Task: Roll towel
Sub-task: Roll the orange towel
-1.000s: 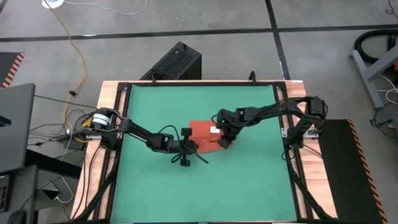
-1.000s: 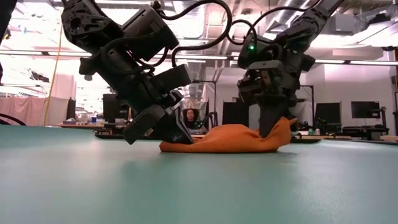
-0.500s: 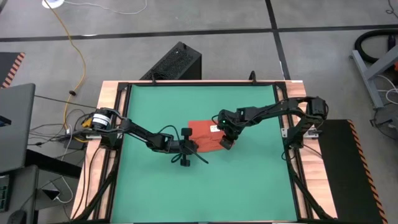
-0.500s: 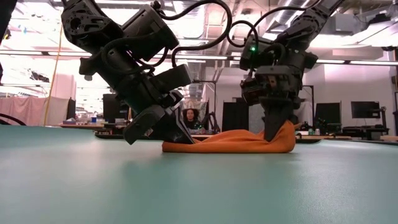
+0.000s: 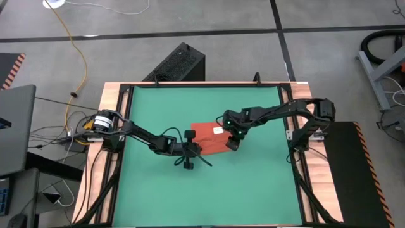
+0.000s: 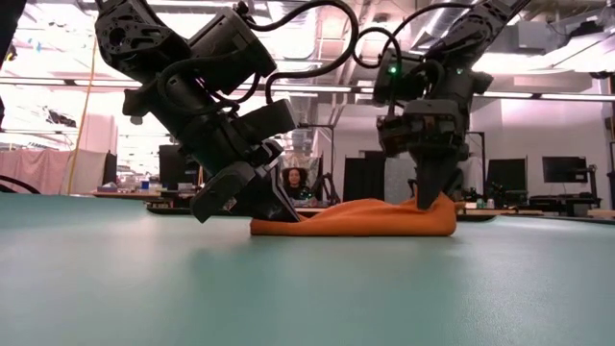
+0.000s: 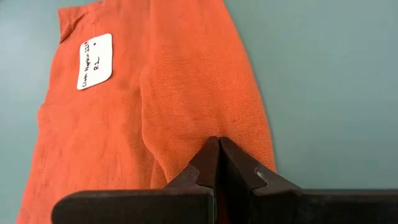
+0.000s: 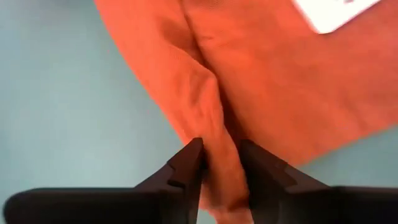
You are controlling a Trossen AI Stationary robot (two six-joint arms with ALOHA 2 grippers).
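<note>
The orange-red rectangular cloth towel (image 5: 209, 139) lay stretched btwn both tools: left gripper (image 7: 218, 163) clamped shut on one end, right gripper (image 8: 220, 168) opening around a fold at the opp. end.

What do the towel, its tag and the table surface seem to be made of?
Towel: woven cloth, matte, likely cotton; the fine weave and soft folds show. Tag: smooth white label, probably paper or fabric, bearing handwriting. Green mat: even, matte sheet, maybe rubber or felt.

Grey tiled floor (image 5: 316, 57) with a yellow cable (image 5: 74, 47); dark monitors (image 6: 564, 170) stand under ceiling lights.
</note>
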